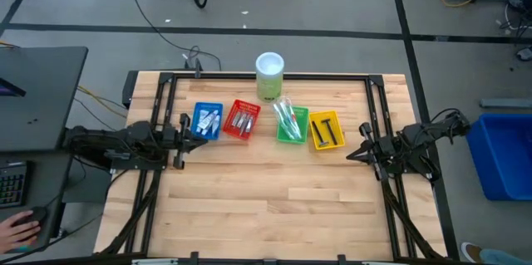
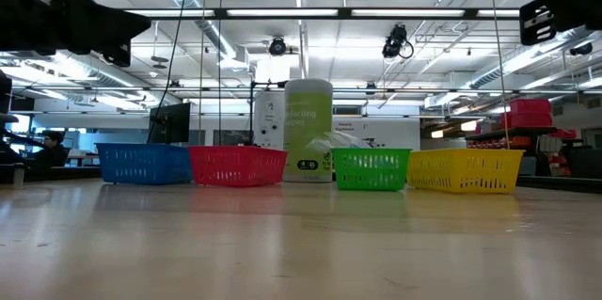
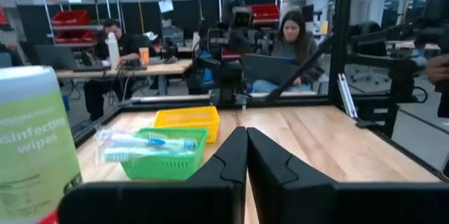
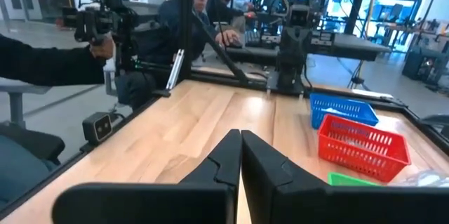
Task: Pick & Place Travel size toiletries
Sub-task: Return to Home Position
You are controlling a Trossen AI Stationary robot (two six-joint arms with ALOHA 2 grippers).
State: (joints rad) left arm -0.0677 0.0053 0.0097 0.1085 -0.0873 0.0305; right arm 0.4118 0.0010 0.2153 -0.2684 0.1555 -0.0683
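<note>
Four small trays stand in a row at the table's far middle. The blue tray (image 1: pixel 208 120) holds white tubes, the red tray (image 1: pixel 243 120) holds pale small items, the green tray (image 1: pixel 291 124) holds wrapped toothbrushes (image 3: pixel 147 143), and the yellow tray (image 1: pixel 326 130) holds dark sticks. My left gripper (image 1: pixel 199 137) hovers at the table's left edge, beside the blue tray; its fingers (image 3: pixel 247 131) are shut on nothing and point level across the table. My right gripper (image 1: pixel 350 154) hovers near the right edge, close to the yellow tray, also shut (image 4: pixel 240 134) and level.
A pale green wipes cylinder (image 1: pixel 269 76) with a white top stands behind the red and green trays. A black frame (image 1: pixel 266 75) runs along the table's edges. The near half of the wooden table (image 1: pixel 266 207) is bare. People sit at desks beyond the table.
</note>
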